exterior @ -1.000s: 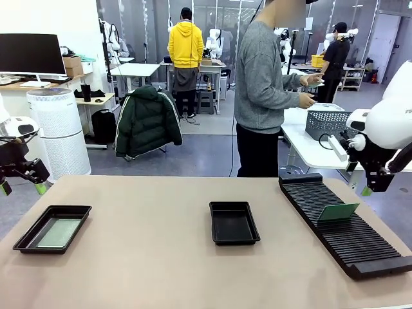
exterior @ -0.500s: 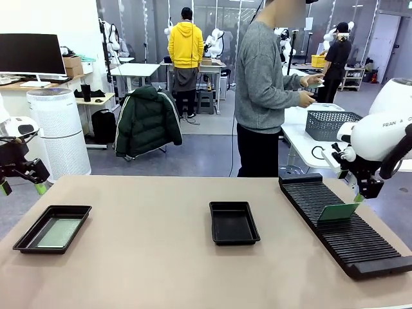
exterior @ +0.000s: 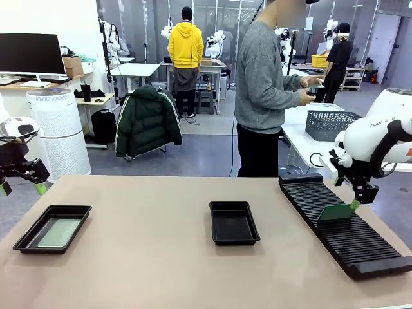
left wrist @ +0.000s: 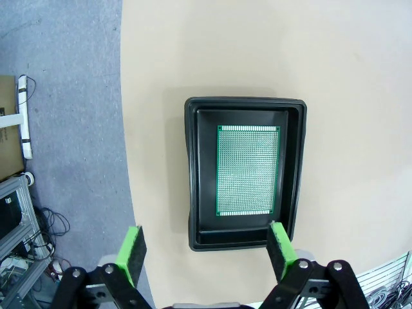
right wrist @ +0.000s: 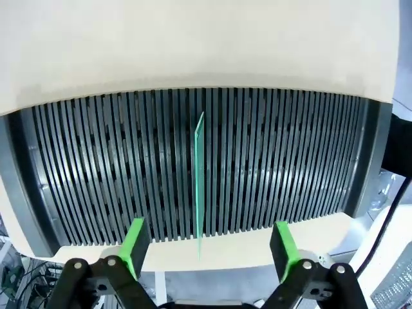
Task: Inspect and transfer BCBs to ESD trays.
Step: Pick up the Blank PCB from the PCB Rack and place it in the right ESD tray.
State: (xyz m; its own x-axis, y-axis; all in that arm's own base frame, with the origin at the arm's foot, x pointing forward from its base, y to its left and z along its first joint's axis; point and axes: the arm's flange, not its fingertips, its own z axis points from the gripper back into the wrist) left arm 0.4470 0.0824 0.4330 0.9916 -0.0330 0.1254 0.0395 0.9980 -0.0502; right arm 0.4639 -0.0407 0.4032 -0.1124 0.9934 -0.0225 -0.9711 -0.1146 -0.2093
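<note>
One BCB lies flat in the left ESD tray; the left wrist view looks down on that board inside its tray. My left gripper hangs open off the table's left edge, its pads wide apart above the tray's near end. The middle ESD tray holds nothing. A second BCB stands upright in the slotted rack. My right gripper hovers open just above that board's right end; in the right wrist view the board is edge-on, centred between the open fingers.
A person in a grey sweater stands beyond the far edge, turned toward a side table with a grey basket. The long black rack runs along the table's right side. Bare tabletop lies between the trays.
My right arm has come down and leftward from off the table's right side to just above the standing board in the rack. The left arm has not moved.
</note>
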